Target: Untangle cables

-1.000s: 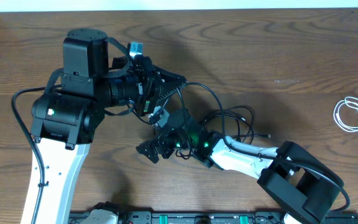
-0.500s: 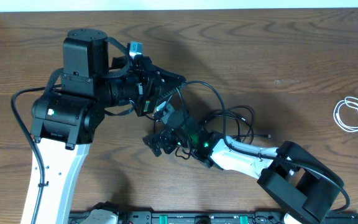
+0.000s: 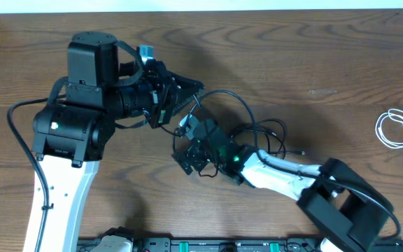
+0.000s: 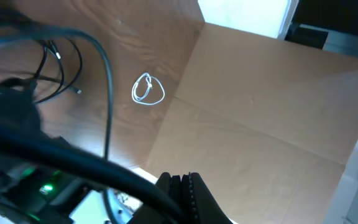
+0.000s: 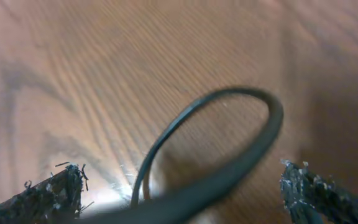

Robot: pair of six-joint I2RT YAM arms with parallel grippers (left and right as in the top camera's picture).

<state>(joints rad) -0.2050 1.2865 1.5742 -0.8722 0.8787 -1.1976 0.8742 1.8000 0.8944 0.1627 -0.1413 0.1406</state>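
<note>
Left gripper (image 4: 180, 182): pinched shut on a black cable (image 3: 229, 93) that arcs away from its tips. Right gripper (image 5: 180, 173): jaws spread wide, a black loop (image 5: 271, 121) between them, nothing gripped. The black tangle (image 3: 266, 136) sits mid-table (image 3: 327, 63). The white cable (image 3: 396, 129) lies coiled well apart, near the right edge. You have bare wood along the far edge.
</note>
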